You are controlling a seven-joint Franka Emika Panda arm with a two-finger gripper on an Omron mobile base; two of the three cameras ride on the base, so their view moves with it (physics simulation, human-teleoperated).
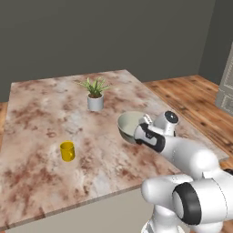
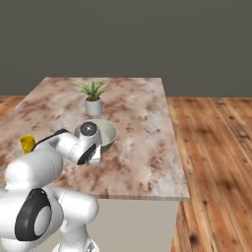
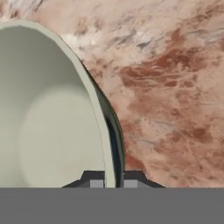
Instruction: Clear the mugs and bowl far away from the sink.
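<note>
1. At the left of the marbled tabletop [image 1: 36,118], a plain yellow mug [image 1: 67,151] stood alone, well apart from everything else.
2. Farther back, near the middle, sat a white plant pot [image 1: 95,102] with a spiky green plant.
3. To the right, the pale grey-green bowl [image 1: 129,124] was tilted, apparently lifted off the tabletop.
4. The hand [image 3: 110,180] had narrowed onto the bowl's rim [image 3: 94,105], one fingertip [image 3: 93,178] inside the wall and one outside, so the bowl hung directly at the hand.
5. No sink was visible here.
</note>
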